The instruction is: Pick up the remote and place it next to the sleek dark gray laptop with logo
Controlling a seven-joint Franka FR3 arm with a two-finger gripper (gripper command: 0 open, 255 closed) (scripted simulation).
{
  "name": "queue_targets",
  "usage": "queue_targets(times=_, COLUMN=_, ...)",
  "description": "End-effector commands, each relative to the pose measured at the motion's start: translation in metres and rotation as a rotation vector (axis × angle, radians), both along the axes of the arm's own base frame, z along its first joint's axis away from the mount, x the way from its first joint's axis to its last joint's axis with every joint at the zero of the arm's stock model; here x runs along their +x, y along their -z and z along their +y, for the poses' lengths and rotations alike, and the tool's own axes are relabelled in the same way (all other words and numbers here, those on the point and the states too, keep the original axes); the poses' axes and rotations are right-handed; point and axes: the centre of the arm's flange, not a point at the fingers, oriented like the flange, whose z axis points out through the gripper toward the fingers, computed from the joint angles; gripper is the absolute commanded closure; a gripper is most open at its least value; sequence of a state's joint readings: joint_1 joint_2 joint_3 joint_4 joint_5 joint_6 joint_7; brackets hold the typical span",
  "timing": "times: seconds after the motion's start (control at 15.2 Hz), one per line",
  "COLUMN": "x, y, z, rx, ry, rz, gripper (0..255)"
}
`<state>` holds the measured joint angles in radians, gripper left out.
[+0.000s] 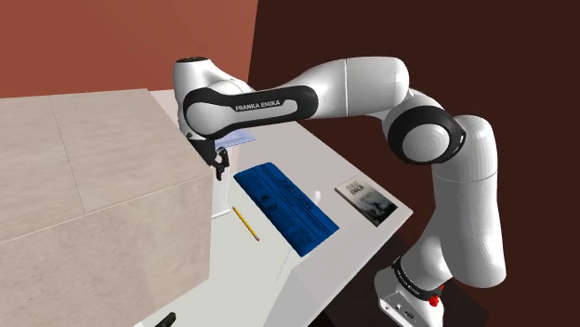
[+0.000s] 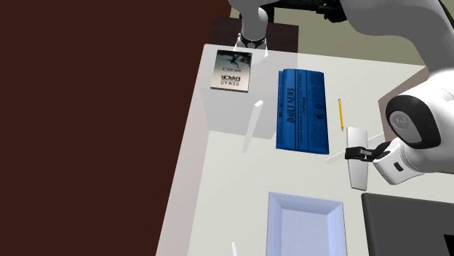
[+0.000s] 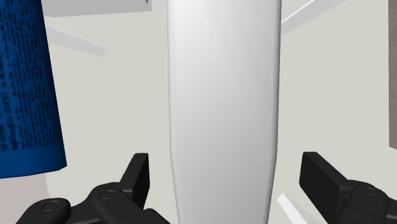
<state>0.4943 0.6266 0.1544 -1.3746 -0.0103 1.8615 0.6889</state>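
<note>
1. Remote (image 3: 222, 95), plain pale grey and long, lies flat on the white desk (image 2: 218, 167), straight below the tool (image 3: 226, 170). The tool is spread wide, with one black finger on each side of the remote and a gap on both sides, so nothing is gripped.
2. The second exterior view gives the layout the wrist view can't. The remote sits between a yellow pencil (image 2: 340, 115) and the dark grey laptop (image 2: 407, 225), whose corner is near one end of the remote. A pale blue tray (image 2: 271, 218) lies beside the laptop.
3. Past the pencil is a blue printed paper (image 2: 302, 109), and the wrist view catches its edge off to one side of the remote.
4. Writing: "FRANKA EMIKA" reads clearly on the arm (image 1: 260, 105) in the shoulder view. The blue paper's print is too small to make out. Same goes for the title on the black-and-white book (image 2: 232, 70), well apart from the remote at the desk's other end.
</note>
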Motion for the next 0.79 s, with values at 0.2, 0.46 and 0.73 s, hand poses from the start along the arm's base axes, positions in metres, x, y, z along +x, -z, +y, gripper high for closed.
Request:
queue_targets(times=0.2, x=0.008, y=-0.049, z=0.001, rx=0.0, ry=0.0, rz=0.0, gripper=0)
queue_targets(times=0.46, x=0.008, y=-0.049, z=0.001, rx=0.0, ry=0.0, rz=0.0, gripper=0)
queue_targets(times=0.73, x=0.008, y=-0.049, z=0.001, rx=0.0, ry=0.0, rz=0.0, gripper=0)
